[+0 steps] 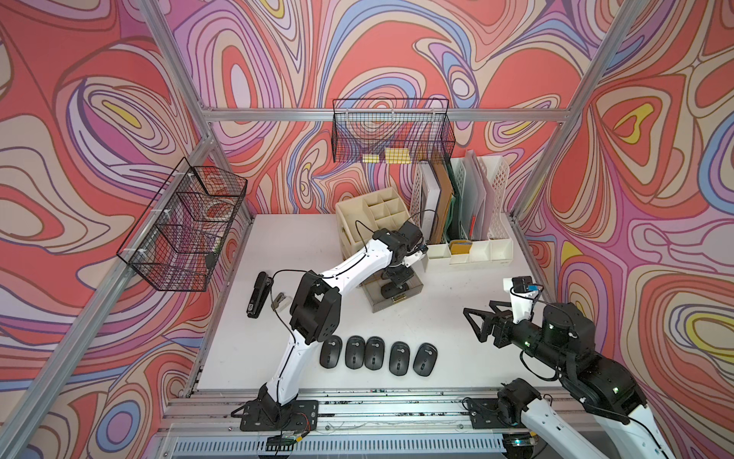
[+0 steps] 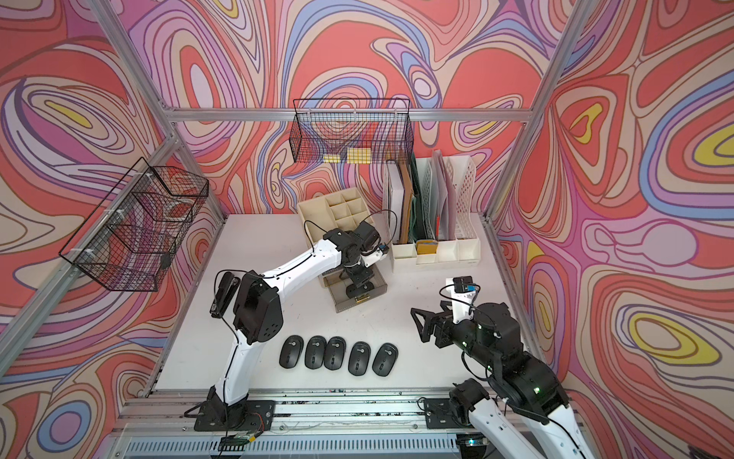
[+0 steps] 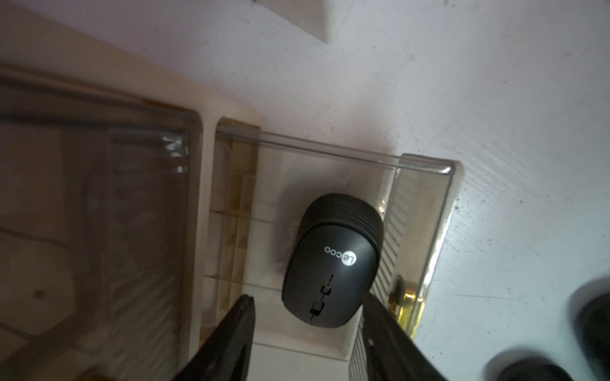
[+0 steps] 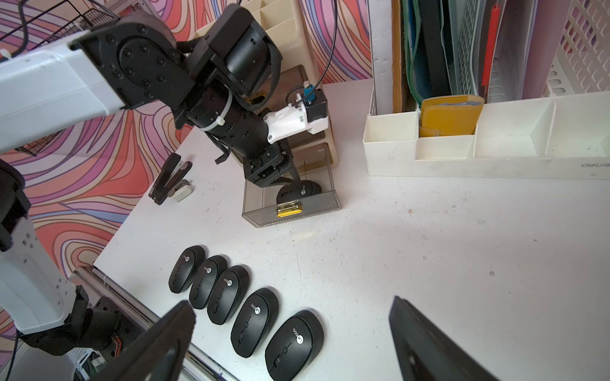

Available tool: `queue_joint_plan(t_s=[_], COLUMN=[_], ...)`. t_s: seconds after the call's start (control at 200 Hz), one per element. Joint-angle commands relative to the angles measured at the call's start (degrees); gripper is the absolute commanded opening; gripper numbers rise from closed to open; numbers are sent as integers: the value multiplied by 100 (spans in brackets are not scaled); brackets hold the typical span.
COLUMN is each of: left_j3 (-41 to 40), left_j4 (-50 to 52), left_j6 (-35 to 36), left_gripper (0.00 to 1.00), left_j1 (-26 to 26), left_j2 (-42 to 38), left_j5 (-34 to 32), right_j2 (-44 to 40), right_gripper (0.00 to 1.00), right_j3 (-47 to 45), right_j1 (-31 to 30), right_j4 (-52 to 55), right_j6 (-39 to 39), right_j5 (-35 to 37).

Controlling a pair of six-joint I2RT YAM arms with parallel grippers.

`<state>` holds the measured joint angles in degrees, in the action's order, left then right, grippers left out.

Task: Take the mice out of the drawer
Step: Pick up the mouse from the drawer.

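While one black oval wireless mouse [image 3: 333,264] lies in the smoky-grey translucent plastic drawer [image 3: 425,214], your left gripper [image 3: 307,297] is still above it, jaws parted, gripping nothing. Five like mice [image 1: 375,353] line the desk [image 1: 437,357] at its front edge. Your right gripper [image 1: 478,308]: wide open, empty.

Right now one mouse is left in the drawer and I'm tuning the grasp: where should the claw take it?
Grip the mouse across its two long sides, mid-body, from straight above: it lies flat, logo up, and the drawer walls would likely block a sideways approach.
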<state>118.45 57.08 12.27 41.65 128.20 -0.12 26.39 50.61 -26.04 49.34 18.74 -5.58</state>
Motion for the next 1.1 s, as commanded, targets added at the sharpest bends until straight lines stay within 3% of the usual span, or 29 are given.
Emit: queue_joint_plan(t_s=[0.0, 0.681, 0.941, 1.096], left_j3=[59, 148, 848, 1307], left_j4=[137, 145, 219, 213], left_j6=[109, -88, -664, -1034], left_gripper=[57, 67, 55, 53], left_j1=[-8, -20, -34, -73], left_j2=[224, 834, 1211, 1320], left_j5=[214, 238, -74, -229], right_j2=[-8, 140, 149, 130], right_gripper=[97, 97, 97, 97], right_j3=[-60, -51, -51, -51], right_j1=[1, 3, 7, 5], right_j4=[-25, -21, -30, -19], right_j6=[7, 7, 15, 11], right_j5=[-17, 11, 27, 48])
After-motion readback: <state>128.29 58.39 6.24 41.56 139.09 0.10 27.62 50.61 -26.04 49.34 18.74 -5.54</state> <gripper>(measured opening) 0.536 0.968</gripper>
